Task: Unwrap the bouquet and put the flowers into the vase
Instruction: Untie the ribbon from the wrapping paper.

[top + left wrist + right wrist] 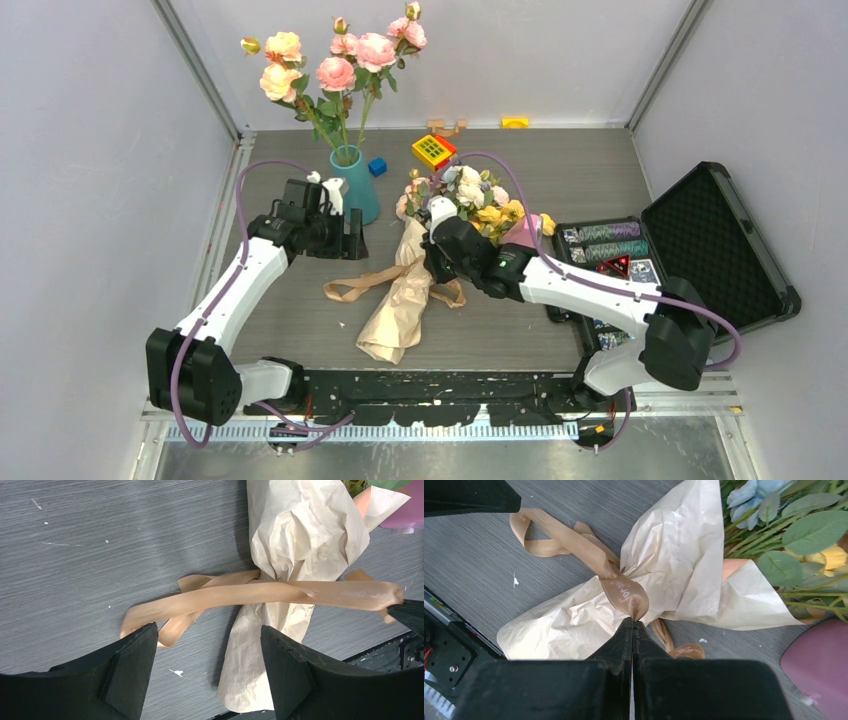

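Observation:
The bouquet (415, 275) lies on the table, its crinkled tan paper (574, 615) toward the near edge and its flowers (470, 195) toward the back. A tan ribbon (250, 592) still runs round the paper's waist, with loops trailing left. My right gripper (633, 621) is shut on a strand of that ribbon (624, 592), just at the knot. My left gripper (207, 635) hangs open above the table to the left of the paper, with nothing between its fingers (135, 665). The teal vase (355, 185) stands behind the left gripper (352, 240).
Tall pink and peach roses (340, 60) fill the vase. A pink wedge box (522, 232) sits right of the flowers. An open black case (700, 250) takes up the right side. A yellow toy (433, 150) and a blue cube (377, 167) lie at the back.

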Controlling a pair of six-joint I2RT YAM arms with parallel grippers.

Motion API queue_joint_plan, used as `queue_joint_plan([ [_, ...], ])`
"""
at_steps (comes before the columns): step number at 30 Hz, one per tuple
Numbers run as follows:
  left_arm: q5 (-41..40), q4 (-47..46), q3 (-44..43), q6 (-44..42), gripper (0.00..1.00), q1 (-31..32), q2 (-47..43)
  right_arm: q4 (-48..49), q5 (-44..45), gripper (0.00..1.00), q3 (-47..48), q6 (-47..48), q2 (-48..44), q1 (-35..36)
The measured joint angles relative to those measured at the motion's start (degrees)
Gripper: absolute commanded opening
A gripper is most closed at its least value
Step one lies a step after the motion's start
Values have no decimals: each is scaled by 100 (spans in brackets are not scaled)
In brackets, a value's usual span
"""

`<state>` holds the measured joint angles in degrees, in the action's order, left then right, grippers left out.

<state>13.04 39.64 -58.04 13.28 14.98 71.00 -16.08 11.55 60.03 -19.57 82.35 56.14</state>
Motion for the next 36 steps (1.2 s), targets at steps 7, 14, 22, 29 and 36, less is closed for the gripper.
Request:
queue_joint_plan([
  [7,13,0,0,-2,77,0,0,-146,184,0,-129,-96,-535,0],
  [14,654,-267,166,151,78,136,0,-267,190,0,-251,-160,-1008,0],
  [22,839,-1141,787,944,79,844,0,-367,280,0,-341,-160,-1274,0],
  [29,439,-1871,1067,997,81,1252,247,-424,326,0,-409,-160,-1331,0],
  [36,343,-2680,1224,732,82,1589,601,-494,367,0,-459,-162,-1373,0],
])
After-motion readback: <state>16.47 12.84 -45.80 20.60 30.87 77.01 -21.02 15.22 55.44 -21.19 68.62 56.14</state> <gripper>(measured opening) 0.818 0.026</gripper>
